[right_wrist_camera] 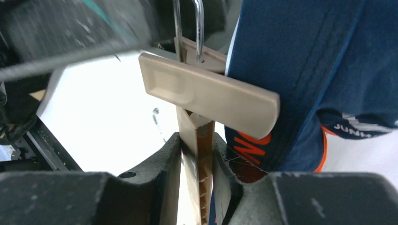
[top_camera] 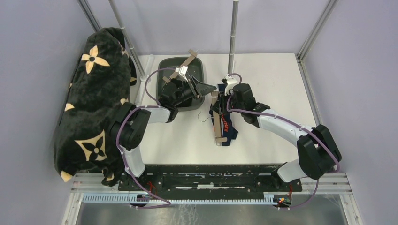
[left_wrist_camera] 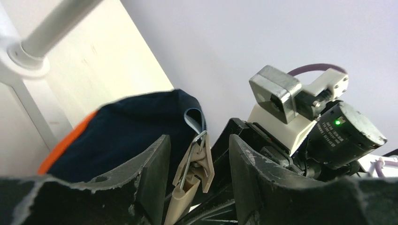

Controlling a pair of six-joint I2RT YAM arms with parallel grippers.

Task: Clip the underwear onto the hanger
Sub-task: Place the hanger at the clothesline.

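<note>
The hanger [top_camera: 217,119] is near the centre of the table [top_camera: 272,79], its bar running from far to near. The navy and orange underwear [top_camera: 228,127] is bunched against its right side. The right gripper [right_wrist_camera: 196,138] is pressed together on the hanger bar at its far end. The left gripper [left_wrist_camera: 198,145] stands spread, with a tan clip [left_wrist_camera: 193,164] between its fingers; contact cannot be confirmed. A dark bin [top_camera: 166,65] sits toward the far edge. A black patterned blanket [top_camera: 94,103] hangs at the left edge.

Hanger [top_camera: 217,123] on underwear [top_camera: 228,130], right of basin [top_camera: 165,63]
</note>
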